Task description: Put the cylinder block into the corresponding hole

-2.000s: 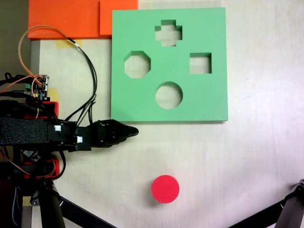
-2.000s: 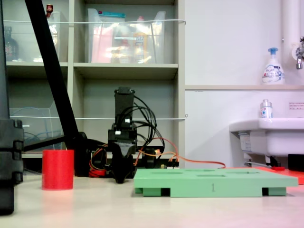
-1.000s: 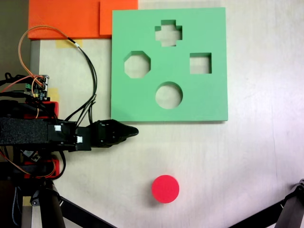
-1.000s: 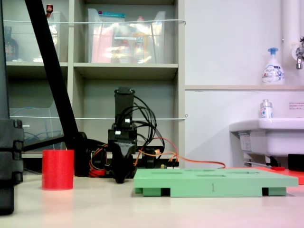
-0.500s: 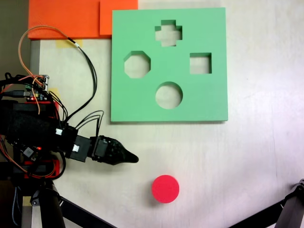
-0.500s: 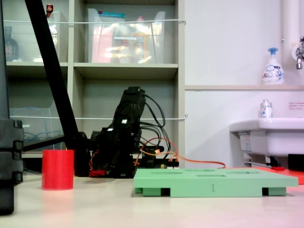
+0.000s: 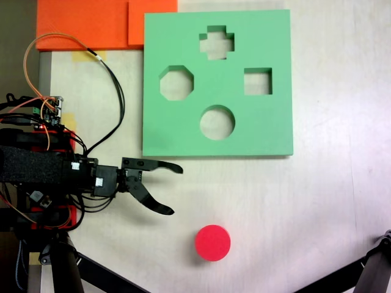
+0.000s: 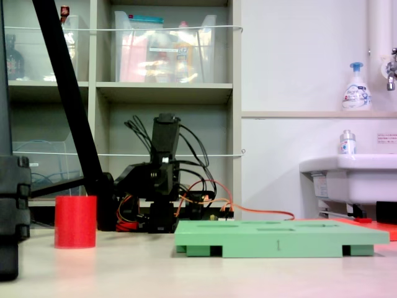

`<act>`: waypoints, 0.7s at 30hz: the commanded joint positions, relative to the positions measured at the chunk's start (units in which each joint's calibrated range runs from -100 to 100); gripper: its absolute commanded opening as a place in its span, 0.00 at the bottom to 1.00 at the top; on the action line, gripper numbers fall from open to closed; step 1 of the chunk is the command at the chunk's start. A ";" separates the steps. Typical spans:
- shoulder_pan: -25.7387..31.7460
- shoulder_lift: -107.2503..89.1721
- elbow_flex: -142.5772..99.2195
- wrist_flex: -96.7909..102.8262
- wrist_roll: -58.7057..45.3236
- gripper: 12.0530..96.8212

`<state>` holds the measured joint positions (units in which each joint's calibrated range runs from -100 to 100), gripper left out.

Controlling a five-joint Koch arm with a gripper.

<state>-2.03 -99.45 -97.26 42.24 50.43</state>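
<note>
In the fixed view from above, the gripper (image 7: 174, 189) stands spread wide with nothing between its jaws: one finger runs out level toward the right of the picture, the other angles down and to the right. The red cylinder block (image 7: 212, 243) stands upright on the bare table (image 7: 317, 207), down and to the right of the fingertips and apart from them, so the lower finger already points roughly its way. The block is round, so it offers no preferred side for a grasp; what matters is the direction, and I judge the arm needs to reach farther out and swing toward the lower edge of that picture. The round hole (image 7: 217, 122) in the green board (image 7: 269, 128) lies on the other side of the gripper's line, up and to the right. The low side view adds what the top view cannot: the block (image 8: 75, 221) is a short upright drum resting on the table, and the board (image 8: 279, 238) is a raised slab, though the jaws' spread cannot be read there among the cables.
</note>
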 commanded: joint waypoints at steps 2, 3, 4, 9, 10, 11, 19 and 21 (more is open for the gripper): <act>0.44 -0.55 -0.75 5.28 0.63 0.47; 0.78 -0.55 -1.95 5.37 0.78 0.47; 1.07 -0.55 -2.25 5.57 1.51 0.47; 0.73 5.04 -0.05 11.35 1.42 0.81; 0.73 10.21 0.25 14.81 1.32 0.89; 0.68 14.82 0.25 18.47 1.32 0.92; -0.88 60.63 2.74 51.50 1.32 0.98; -1.17 68.45 5.23 54.97 1.27 0.98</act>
<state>-2.86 -35.70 -94.32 87.47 51.79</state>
